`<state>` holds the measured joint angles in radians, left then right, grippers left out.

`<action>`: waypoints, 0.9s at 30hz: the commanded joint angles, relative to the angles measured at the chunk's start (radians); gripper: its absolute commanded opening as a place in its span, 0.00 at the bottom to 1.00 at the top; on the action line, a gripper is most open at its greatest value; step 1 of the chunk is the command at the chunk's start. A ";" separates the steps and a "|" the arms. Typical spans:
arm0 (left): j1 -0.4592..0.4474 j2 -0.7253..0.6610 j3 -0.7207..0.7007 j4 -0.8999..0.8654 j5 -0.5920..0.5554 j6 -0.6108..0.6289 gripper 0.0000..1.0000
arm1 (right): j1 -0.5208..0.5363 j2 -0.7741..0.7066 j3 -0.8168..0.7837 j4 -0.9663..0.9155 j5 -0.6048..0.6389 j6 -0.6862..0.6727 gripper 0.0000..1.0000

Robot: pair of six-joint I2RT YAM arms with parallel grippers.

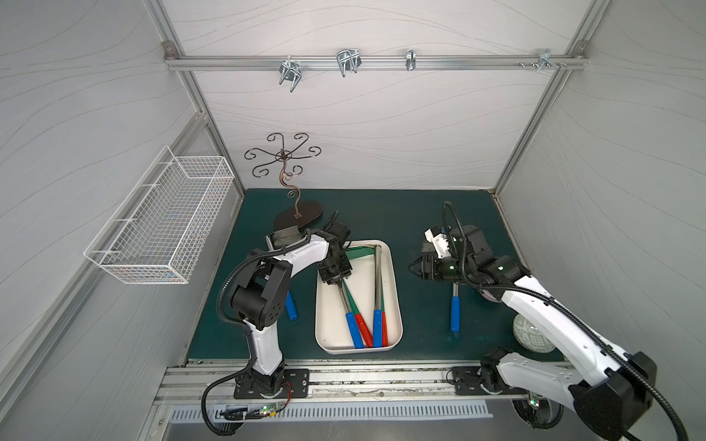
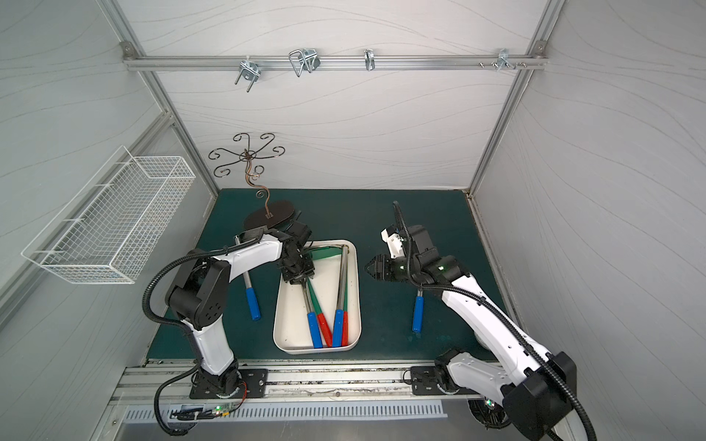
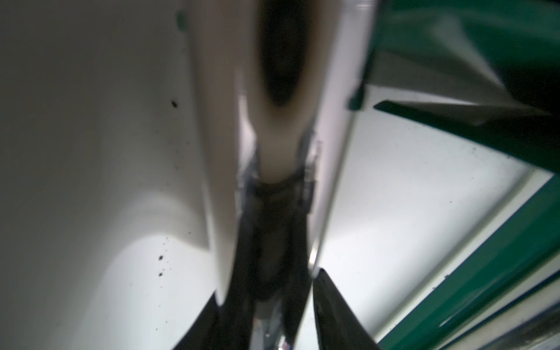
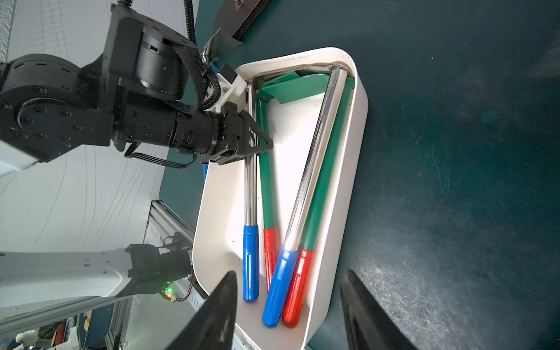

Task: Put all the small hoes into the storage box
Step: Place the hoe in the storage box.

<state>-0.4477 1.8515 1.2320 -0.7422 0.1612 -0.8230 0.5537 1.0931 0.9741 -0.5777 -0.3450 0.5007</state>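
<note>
Here, in both top views the small hoe [image 1: 353, 330] lies inside the storage box [image 1: 331, 324] along its left long side, the left gripper [image 1: 337, 281] over its shaft. Left wrist: too blurred — clamped or released, I cannot tell. Right wrist: the right gripper [image 4: 289, 272] is spread and empty. The chrome looks stiff and probably slick — mid-shaft seems the best hold.

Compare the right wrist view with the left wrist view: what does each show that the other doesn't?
Right wrist only: the whole storage box, two blue handles and two red handles lying in it, and the left tool astride a chrome shaft. Left wrist only: a blurred close-up of that shaft running between its fingers, plus dark specks on the box floor. Both: the white box interior and green hoe parts.
</note>
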 commanded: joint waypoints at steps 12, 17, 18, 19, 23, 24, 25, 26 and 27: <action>-0.005 -0.130 0.041 -0.019 -0.031 0.027 0.64 | -0.005 0.000 -0.005 -0.013 -0.002 -0.004 0.57; -0.005 -0.220 0.114 -0.099 -0.081 0.093 0.70 | -0.006 0.007 0.015 -0.031 0.029 -0.009 0.59; -0.004 -0.242 0.132 -0.116 -0.098 0.111 0.70 | -0.006 0.010 0.025 -0.041 0.043 -0.012 0.61; -0.003 -0.262 0.147 -0.130 -0.120 0.132 0.71 | -0.007 0.016 0.037 -0.057 0.062 -0.019 0.65; 0.011 -0.343 0.170 -0.151 -0.196 0.233 0.72 | -0.037 0.034 0.080 -0.117 0.118 -0.044 0.69; 0.020 -0.364 0.159 -0.137 -0.206 0.261 0.72 | -0.053 0.040 0.090 -0.129 0.130 -0.052 0.69; 0.032 -0.389 0.136 -0.119 -0.213 0.290 0.72 | -0.074 0.046 0.098 -0.140 0.140 -0.058 0.69; 0.044 -0.411 0.113 -0.103 -0.217 0.310 0.72 | -0.093 0.053 0.106 -0.153 0.149 -0.063 0.69; 0.059 -0.437 0.082 -0.089 -0.224 0.329 0.72 | -0.119 0.059 0.114 -0.168 0.155 -0.072 0.69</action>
<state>-0.4210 1.4605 1.3499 -0.8368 0.0063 -0.5976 0.4786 1.1389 1.0527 -0.6727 -0.2428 0.4690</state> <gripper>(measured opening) 0.716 0.686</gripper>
